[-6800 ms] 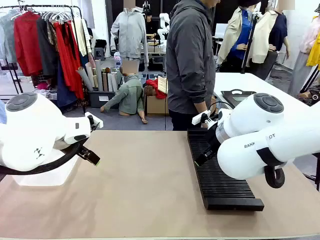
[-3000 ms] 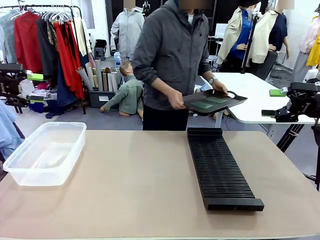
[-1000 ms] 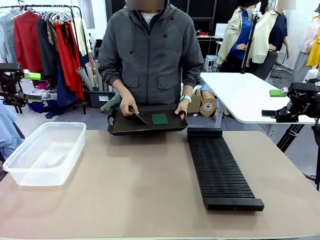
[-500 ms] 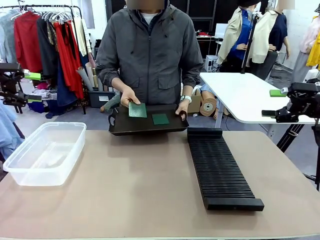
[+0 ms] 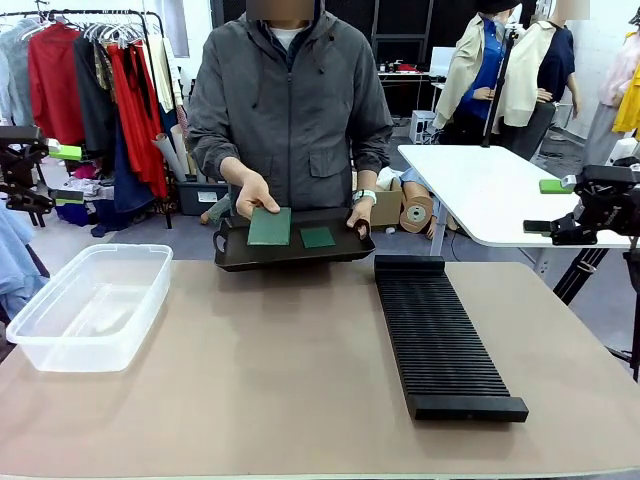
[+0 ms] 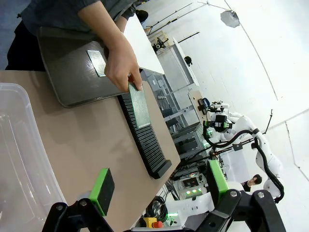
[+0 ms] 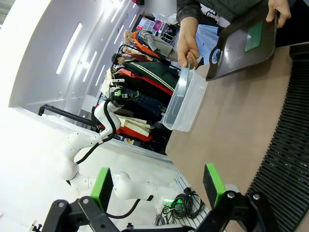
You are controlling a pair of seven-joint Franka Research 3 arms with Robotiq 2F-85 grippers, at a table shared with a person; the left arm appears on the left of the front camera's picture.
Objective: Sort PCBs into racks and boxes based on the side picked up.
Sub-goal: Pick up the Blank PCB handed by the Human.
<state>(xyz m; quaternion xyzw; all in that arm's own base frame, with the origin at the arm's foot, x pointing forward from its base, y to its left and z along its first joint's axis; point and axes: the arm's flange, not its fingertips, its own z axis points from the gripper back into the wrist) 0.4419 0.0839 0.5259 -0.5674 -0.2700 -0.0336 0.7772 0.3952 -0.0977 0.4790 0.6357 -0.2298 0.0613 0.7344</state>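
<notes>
Now the larger PCB [image 5: 269, 226] is held above the black tray [image 5: 290, 258] by a hand [image 5: 255, 192], the smaller PCB [image 5: 318, 237] lying there. Left gripper [image 6: 159, 186] and right gripper [image 7: 158, 186] are spread empty. Its offered side must be read before rack [image 5: 440, 340] or clear box [image 5: 75, 352] is chosen.

A person in a grey jacket [image 5: 290, 110] stands behind the tan bench [image 5: 280, 380], with a black tray [image 5: 290, 258] at its far edge; a clothes rail [image 5: 100, 90] is at the far left.

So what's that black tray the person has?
The black tray is flat, shallow, plastic-looking, with a cut-out handle at one end. It is about level at the table's far edge, one hand gripping its other end. A small green board lies in it; the other hand holds a larger board over it.
</notes>
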